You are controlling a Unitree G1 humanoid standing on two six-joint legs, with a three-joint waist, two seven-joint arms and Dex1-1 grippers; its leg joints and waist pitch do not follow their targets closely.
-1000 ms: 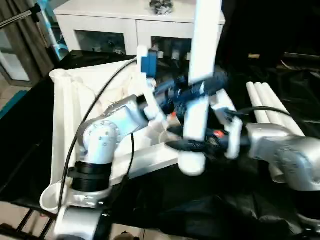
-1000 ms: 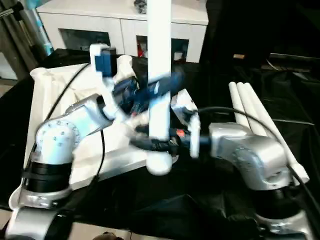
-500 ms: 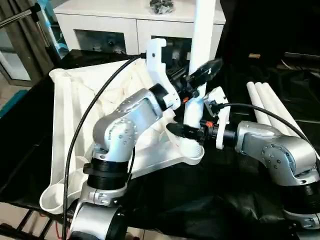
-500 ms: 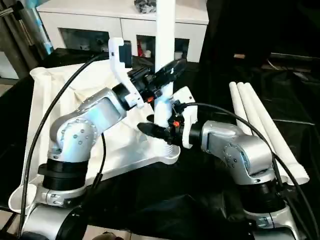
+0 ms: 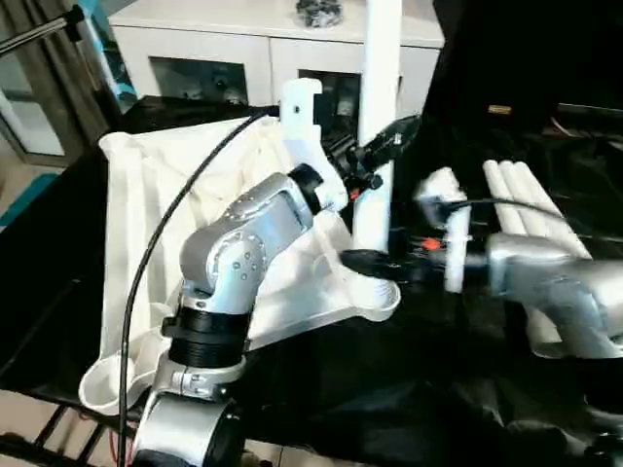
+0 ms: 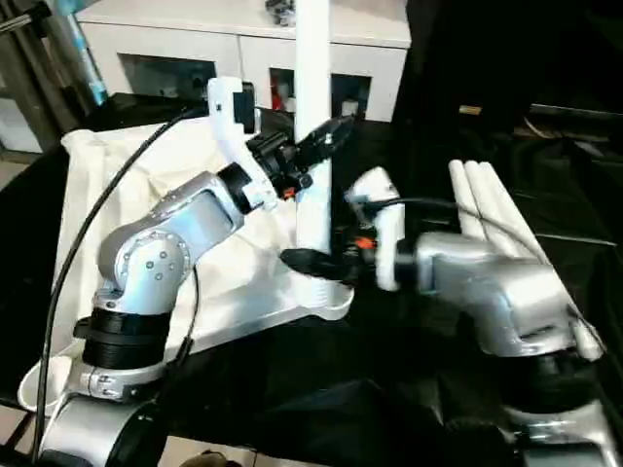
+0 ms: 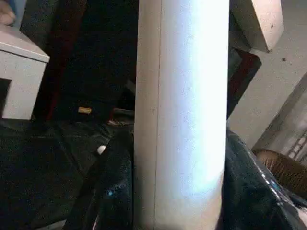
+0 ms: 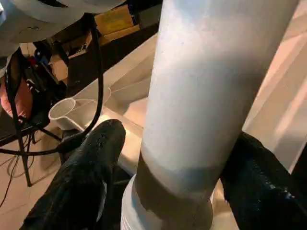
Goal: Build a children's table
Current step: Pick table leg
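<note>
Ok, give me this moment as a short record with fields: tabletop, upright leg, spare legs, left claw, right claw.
tabletop: white, upside down on the black cover
upright leg: standing in the near corner socket
spare legs: lying side by side on the robot's right
left claw: fingers on both sides of the leg, higher up
right claw: fingers spread beside the leg's base

Tabletop [image 5: 146,195]: white plastic; upright leg [image 5: 378,126] and the three spare legs [image 5: 516,199]: plain white, the upright one turning to a duller brownish band near its base in the right wrist view. Arms: silver forearms [image 5: 243,243] with black joint rings and cables, white wrist brackets, black gripper fingers [image 8: 91,158], small red-orange marks at the wrists. Surroundings: glossy black sheeting [image 5: 389,389] over the work surface; white cabinet [image 5: 263,39] with dark glass fronts.
</note>
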